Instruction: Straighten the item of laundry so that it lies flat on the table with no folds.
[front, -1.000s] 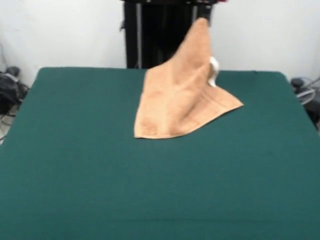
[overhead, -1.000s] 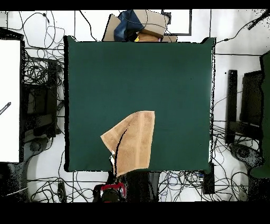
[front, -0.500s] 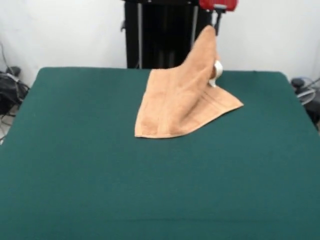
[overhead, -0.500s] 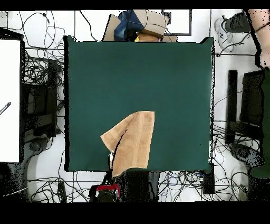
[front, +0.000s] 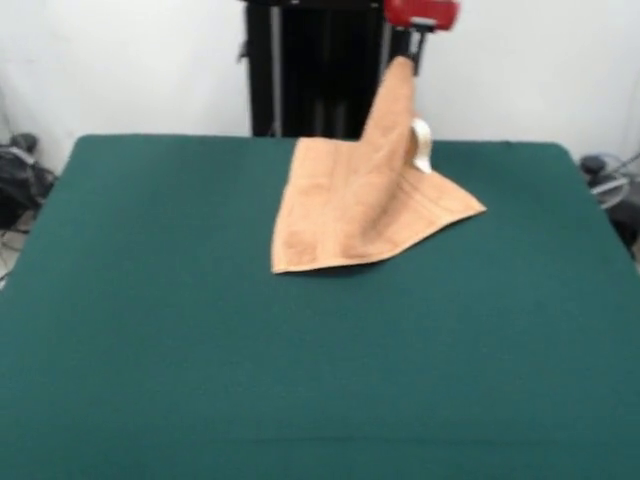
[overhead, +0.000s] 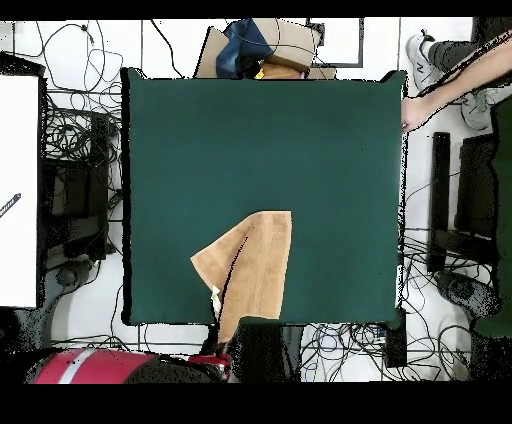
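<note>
Front view shows the gripper (front: 403, 55) pinching one corner of the towel (front: 355, 205) (white tag (front: 423, 145) dangling), the rest lying on the table's (front: 300, 380) far side. Releasing now would likely drop that corner into a new fold.

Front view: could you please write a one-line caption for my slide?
The red hand lifts one corner of the orange-brown towel while the rest lies on the green table.

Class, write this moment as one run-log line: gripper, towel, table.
gripper: shut on towel, holding one corner up | towel: peaked, lower part on table, not flat | table: towel near robot-side edge
</note>
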